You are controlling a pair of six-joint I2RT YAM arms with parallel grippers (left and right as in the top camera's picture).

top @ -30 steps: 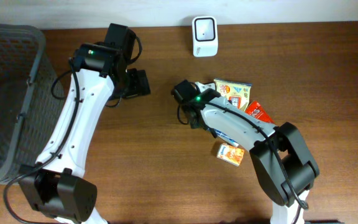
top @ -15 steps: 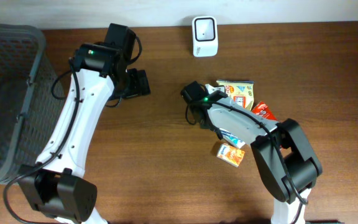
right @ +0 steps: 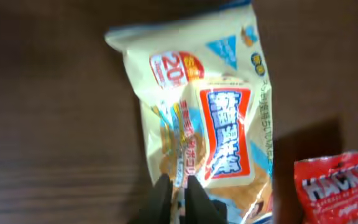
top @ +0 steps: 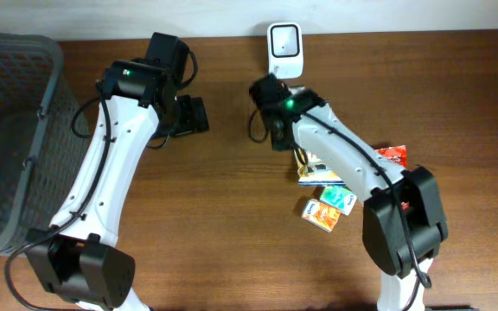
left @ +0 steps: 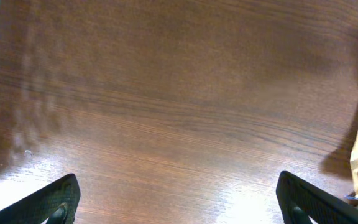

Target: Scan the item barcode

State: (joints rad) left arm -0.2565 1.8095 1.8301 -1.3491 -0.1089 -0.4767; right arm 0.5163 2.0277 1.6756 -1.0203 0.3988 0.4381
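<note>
The right hand (right: 176, 186) is clamped on the near edge of the yellow snack bag (right: 210, 112), just beside a red Hacks pouch (right: 337, 186). The left hand (left: 179, 204) hovers over the tabletop (left: 166, 93), fingers wide apart. A white scanner (top: 284, 50) stands near the right wrist.

Glossy plastic snack bag (right: 210, 118), smooth wood-grain table (left: 166, 93)
</note>
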